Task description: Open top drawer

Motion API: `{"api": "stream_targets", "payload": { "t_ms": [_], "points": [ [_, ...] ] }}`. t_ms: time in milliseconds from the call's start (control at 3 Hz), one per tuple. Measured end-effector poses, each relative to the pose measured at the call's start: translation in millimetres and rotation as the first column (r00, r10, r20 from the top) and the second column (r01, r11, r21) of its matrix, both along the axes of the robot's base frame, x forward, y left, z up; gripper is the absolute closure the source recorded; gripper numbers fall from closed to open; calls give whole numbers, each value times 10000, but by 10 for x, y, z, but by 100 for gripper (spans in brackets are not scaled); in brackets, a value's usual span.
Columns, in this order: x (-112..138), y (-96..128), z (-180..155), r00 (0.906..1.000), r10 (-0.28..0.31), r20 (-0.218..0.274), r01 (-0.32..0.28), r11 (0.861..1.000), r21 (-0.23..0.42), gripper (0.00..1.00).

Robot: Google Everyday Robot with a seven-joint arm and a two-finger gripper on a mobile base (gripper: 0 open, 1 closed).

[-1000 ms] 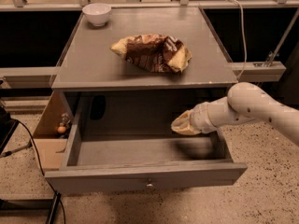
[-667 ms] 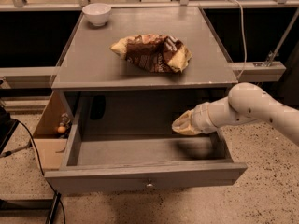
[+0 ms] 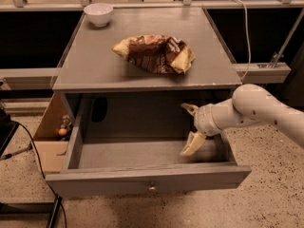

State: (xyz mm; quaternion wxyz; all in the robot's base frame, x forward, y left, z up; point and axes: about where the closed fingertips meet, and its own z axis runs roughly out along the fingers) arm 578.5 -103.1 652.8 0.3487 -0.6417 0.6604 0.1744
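The top drawer (image 3: 118, 180) is a wide grey drawer standing pulled far out from under the cabinet top, with a small round metal knob (image 3: 152, 189) at the centre of its front panel. A black oval object lies inside it at the back left. My gripper (image 3: 191, 127) hangs over the drawer's right inner part, above its floor and behind the front panel, well away from the knob. Its tan fingers (image 3: 193, 145) are spread apart, open, with nothing between them. The white arm (image 3: 251, 109) reaches in from the right.
On the grey cabinet top (image 3: 95, 65) lie a crumpled brown chip bag (image 3: 154, 53) and a white bowl (image 3: 99, 13) at the back left. A cardboard box (image 3: 50, 141) and black cables (image 3: 28, 146) sit on the floor at left. A white cable (image 3: 247, 27) hangs at right.
The gripper's fingers, held together before, have spread apart over the drawer's right side. The drawer and the things on top have not moved.
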Motion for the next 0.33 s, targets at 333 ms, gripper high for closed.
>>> {"api": "stream_targets", "payload": {
  "t_ms": [333],
  "points": [
    [0, 0, 0, 10000, 0, 0, 0, 10000, 0, 0]
  ]
}}
